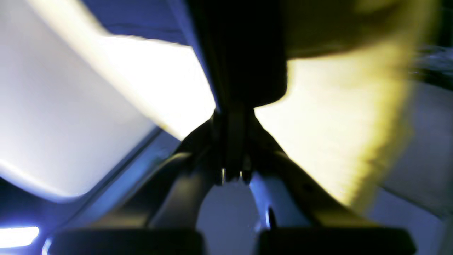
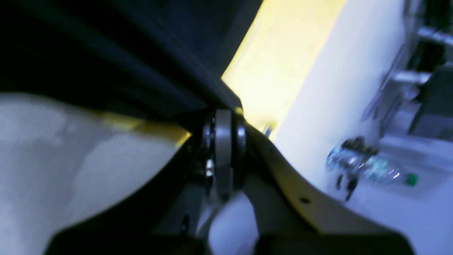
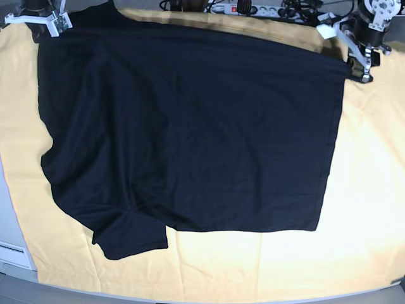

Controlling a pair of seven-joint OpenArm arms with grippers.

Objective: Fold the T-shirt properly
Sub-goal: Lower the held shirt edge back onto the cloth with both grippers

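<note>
The left gripper point(image 3: 362, 71) is seen at the far right corner of the base view, its jaws drawn tightly together on the upper right corner of the T-shirt point(image 3: 190, 133). In the left wrist view, dark cloth point(image 1: 244, 53) is pinched between the closed fingers and rises directly ahead of them, with the yellow table cloth point(image 1: 336, 117) spread to either side, though the picture is heavily blurred.

The right gripper point(image 3: 56, 24) is placed at the far left corner of the base view, likewise closed narrowly on the shirt's upper left corner. In the right wrist view, black fabric point(image 2: 106, 53) is clamped at the fingertips and stretches away up and to the left of them, while a strip of yellow cloth point(image 2: 283, 63) runs off to the right.

Between the two grippers the shirt is held stretched along its far edge, and below them it is spread mostly flat over the yellow cloth. One sleeve point(image 3: 130, 237) is seen folded out at the near left, well apart from both grippers. A power strip point(image 3: 243, 9) is visible beyond the far edge, between the grippers.
</note>
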